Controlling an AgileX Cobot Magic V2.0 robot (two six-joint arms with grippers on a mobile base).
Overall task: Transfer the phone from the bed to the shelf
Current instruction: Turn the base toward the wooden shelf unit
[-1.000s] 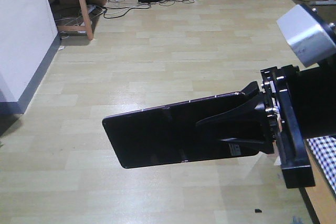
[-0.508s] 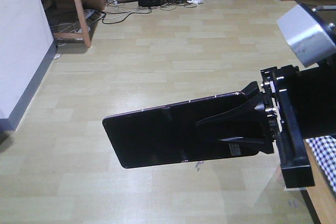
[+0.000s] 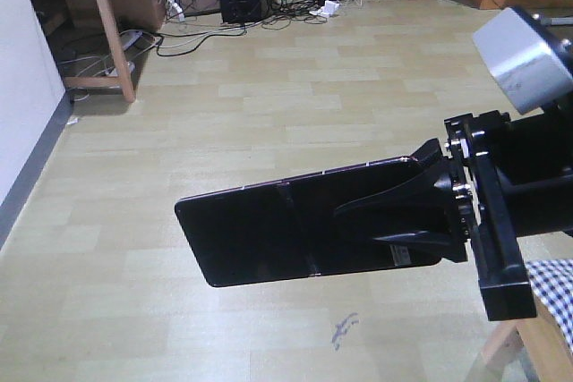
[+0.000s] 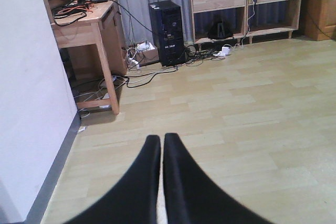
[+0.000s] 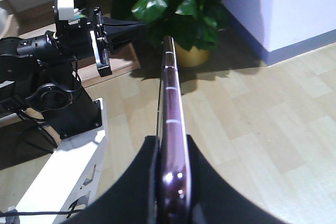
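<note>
The phone [image 3: 269, 234], a thin glossy black slab with a middle crease, hangs level above the wood-look floor. My right gripper [image 3: 358, 221] is shut on its right end, by a small white sticker. The right wrist view shows the phone's pinkish rim [image 5: 169, 93] edge-on, pinched between the right gripper's [image 5: 170, 145] black fingers. A corner of the bed's check sheet [image 3: 551, 279] shows at the lower right. The light-wood shelf [image 4: 244, 3] stands against the far wall. My left gripper [image 4: 161, 139] is shut with nothing in it, and it also shows from the right wrist [image 5: 137, 24].
A wooden desk [image 4: 84, 22] stands by the white wall [image 4: 31, 103] on the left. Beside it are a black PC tower [image 4: 168, 32] and loose cables [image 3: 206, 29] on the floor. A potted plant [image 5: 178, 3] sits behind the left arm. A dark smudge [image 3: 343, 330] marks the floor.
The front view has swung: wall, desk and cables slid left and the far furniture came lower into frame. The phone and right gripper keep the same place in the view.
</note>
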